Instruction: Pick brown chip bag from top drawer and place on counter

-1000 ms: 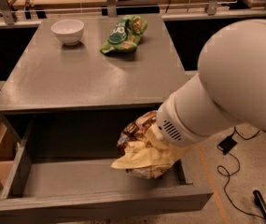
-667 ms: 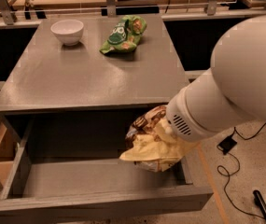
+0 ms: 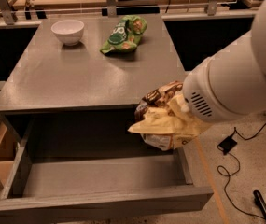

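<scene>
Filling the right side: white arm (image 3: pixel 235 78), reaching in from the upper right. Tabletop (image 3: pixel 76 78), grey, square. Top drawer (image 3: pixel 100 176), pulled open below the tabletop's front edge, grey inside. Brown chip bag (image 3: pixel 163 125), crumpled, hanging above the drawer's right end, near the tabletop's front right corner. Green chip bag (image 3: pixel 123 34), lying far centre on the tabletop. White bowl (image 3: pixel 67 31), upright, far left. Tool (image 3: pixel 183 104), at the arm's end, pinching the brown chip bag's upper part.
</scene>
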Controlling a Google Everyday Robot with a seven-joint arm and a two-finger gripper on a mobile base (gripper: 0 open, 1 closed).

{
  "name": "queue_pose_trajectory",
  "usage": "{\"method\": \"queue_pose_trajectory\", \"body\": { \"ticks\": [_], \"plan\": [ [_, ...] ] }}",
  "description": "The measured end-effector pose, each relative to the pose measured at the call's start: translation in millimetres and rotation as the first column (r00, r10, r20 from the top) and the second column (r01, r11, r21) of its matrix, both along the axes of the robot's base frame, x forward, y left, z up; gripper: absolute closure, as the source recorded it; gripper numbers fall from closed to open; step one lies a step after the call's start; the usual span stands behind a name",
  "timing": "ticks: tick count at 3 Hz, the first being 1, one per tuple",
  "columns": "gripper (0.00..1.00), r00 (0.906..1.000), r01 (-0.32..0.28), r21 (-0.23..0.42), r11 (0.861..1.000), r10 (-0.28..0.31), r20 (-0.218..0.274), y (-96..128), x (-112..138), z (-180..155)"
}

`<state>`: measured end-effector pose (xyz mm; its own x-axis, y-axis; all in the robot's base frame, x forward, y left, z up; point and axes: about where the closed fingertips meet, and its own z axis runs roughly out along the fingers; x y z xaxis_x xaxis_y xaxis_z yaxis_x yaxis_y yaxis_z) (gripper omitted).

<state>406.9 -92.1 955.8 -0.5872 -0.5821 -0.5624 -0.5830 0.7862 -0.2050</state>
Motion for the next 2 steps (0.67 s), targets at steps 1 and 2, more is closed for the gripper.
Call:
{"method": "queue_pose_trajectory", "body": {
  "ticks": [1, 2],
  "plan": [
    [1.0, 0.9993, -0.007, -0.007, 1.0, 0.007, 0.038, 3.0, 0.4, 15.5],
    [1.0, 0.9993, -0.007, -0.007, 1.0, 0.007, 0.038, 3.0, 0.4, 15.5]
  ]
}}
